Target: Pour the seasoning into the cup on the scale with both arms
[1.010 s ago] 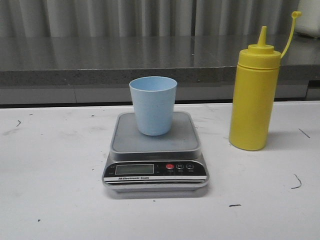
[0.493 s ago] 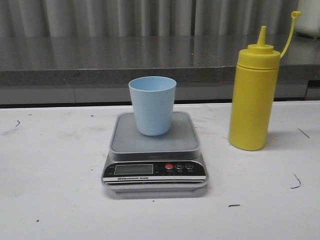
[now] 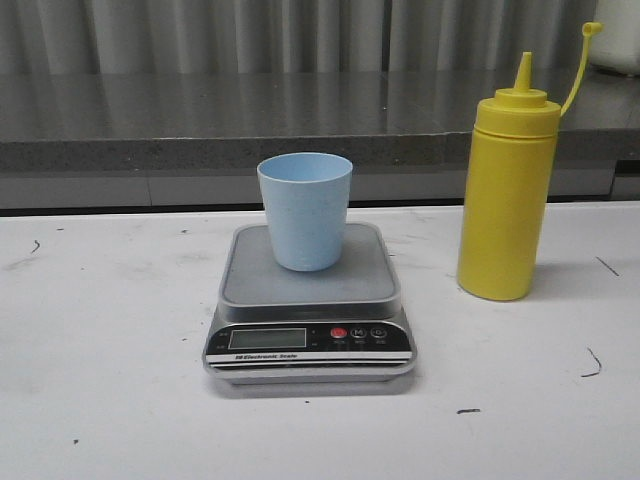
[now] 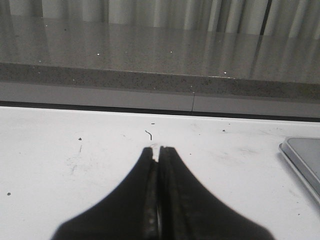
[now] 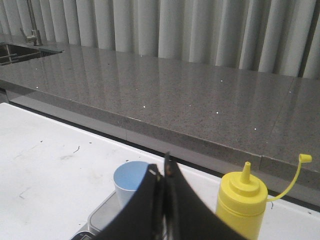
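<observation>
Light-blue tapering cup [image 3: 305, 210] on flat grey scale [image 3: 310, 300] — both claws [image 4: 158, 150] [image 5: 165, 172] pinched closed, empty.

We see left gripper [image 4: 159, 149] in left wrist view: matte black fingers [image 4: 135, 200], broad at base, tapering to narrow tips, thin seam between. Right gripper [image 5: 166, 172] in right wrist view: same black tapered fingers [image 5: 187, 210], small pale fleck near one tip. We spot no cables, screws, markings.
</observation>
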